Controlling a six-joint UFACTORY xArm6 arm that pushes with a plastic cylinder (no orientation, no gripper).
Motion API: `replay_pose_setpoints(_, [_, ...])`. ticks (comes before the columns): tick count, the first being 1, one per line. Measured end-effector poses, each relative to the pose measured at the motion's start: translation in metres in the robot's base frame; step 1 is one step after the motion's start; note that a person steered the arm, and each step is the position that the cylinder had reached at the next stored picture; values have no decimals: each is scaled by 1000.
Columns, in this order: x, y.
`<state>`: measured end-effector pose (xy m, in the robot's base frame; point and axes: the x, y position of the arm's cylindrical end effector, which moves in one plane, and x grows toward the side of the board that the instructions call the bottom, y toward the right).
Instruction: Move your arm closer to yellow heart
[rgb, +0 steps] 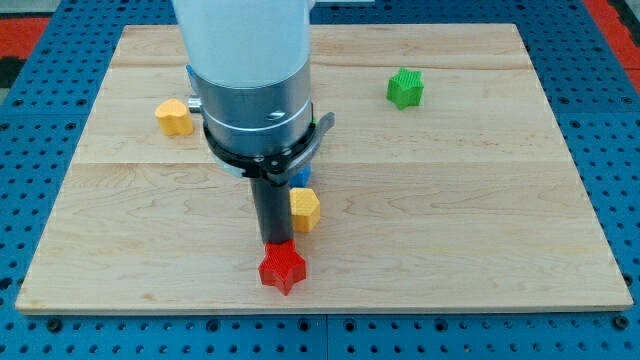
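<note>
Our wooden board (480, 180) has lots of bare room on the view's right. Our arm (250, 90) hides part of a blue block (301, 176). The yellow heart (173, 117) sits far up-left of my tip (273, 243), which holds nothing and touches the red star (282, 268). A yellow block (305, 209), maybe six-sided, sits just right. The green star (405, 88) sits top right.
</note>
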<state>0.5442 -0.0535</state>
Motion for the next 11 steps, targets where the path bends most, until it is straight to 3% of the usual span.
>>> replay_pose_setpoints(2, [-53,-98])
replay_pose_setpoints(4, [-73,-147])
replay_pose_setpoints(9, [-84,-168])
replay_pose_setpoints(11, [-41,-146])
